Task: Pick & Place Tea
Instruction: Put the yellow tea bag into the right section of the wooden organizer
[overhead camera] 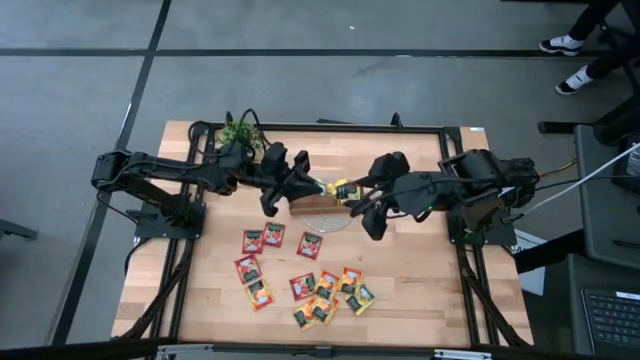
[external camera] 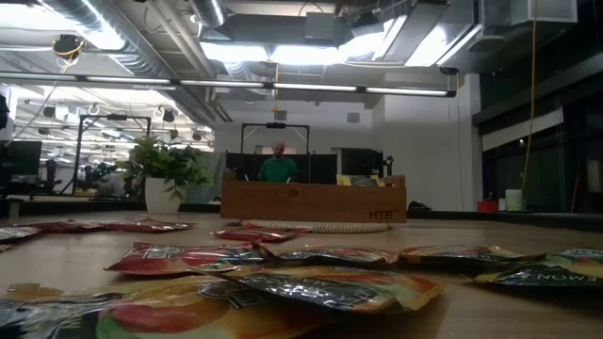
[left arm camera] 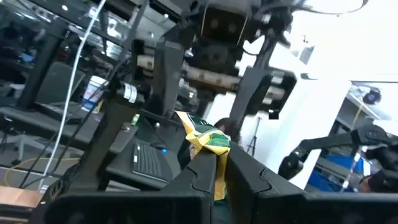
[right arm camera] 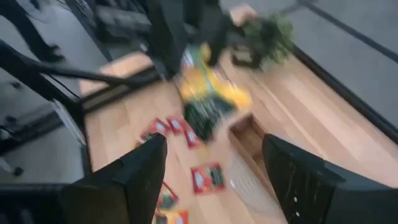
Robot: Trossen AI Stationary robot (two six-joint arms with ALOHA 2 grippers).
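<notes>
My left gripper point(overhead camera: 322, 186) is shut on a yellow-green tea sachet point(overhead camera: 342, 189), held in the air over the right end of the long wooden tray point(overhead camera: 316, 207). My right gripper point(overhead camera: 364, 206) is open and empty just right of that sachet. In the right wrist view its fingers point(right arm camera: 298, 177) stand apart, with the sachet point(right arm camera: 208, 93) ahead of them. Several red, orange and yellow-green sachets point(overhead camera: 305, 285) lie flat on the table near its front. They also fill the foreground of the low view point(external camera: 311, 282). My left gripper pinches one end of the yellow-green sachet point(left arm camera: 214, 163) between its two fingers. The fingers come about level from the table's left. The rest of the sachet point(left arm camera: 202, 132) sticks out past the fingertips, crumpled, and is lifted clear of the tray.
A small green potted plant point(overhead camera: 240, 130) stands at the far left behind the tray. A round woven mat point(overhead camera: 336, 224) lies under the tray's middle. A black frame rail point(overhead camera: 460, 250) runs along the table's sides. A person point(external camera: 279, 166) stands in the room beyond the table.
</notes>
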